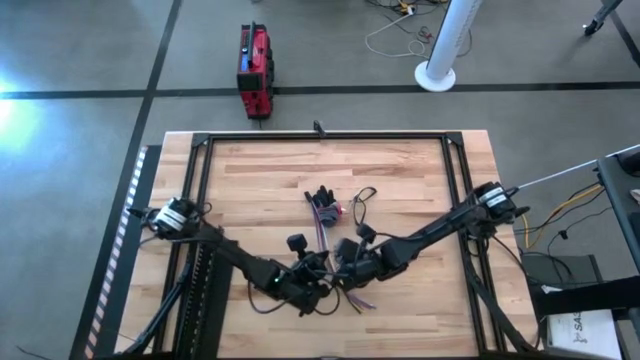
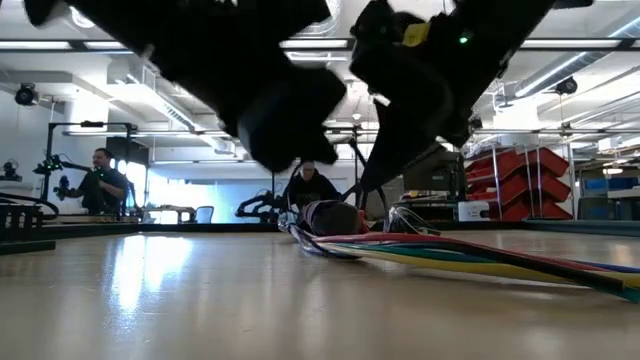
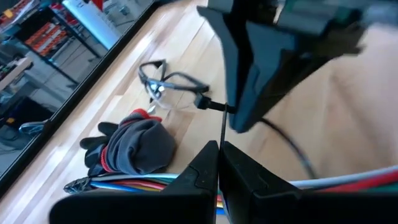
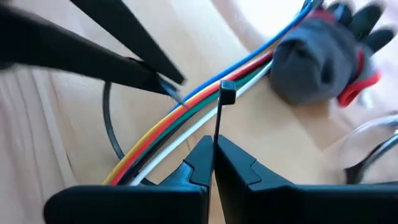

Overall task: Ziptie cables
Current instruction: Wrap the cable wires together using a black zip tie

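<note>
**Both tools pinched on the ziptie at the counter's front**

Your left tool (image 1: 318,290) and right tool (image 1: 342,262) meet near the front middle of the pale wooden counter (image 1: 400,190). Each has its fingers pressed together on the ziptie (image 4: 217,118), a thin dark strap standing above the cables (image 4: 186,121). The cables lie flat on the wood, running to a grey glove (image 3: 134,143); safety glasses (image 3: 171,84) rest beside it. Beyond the counter, apparently two people (image 2: 100,180) sit near red shelving bins (image 2: 520,180).
</note>
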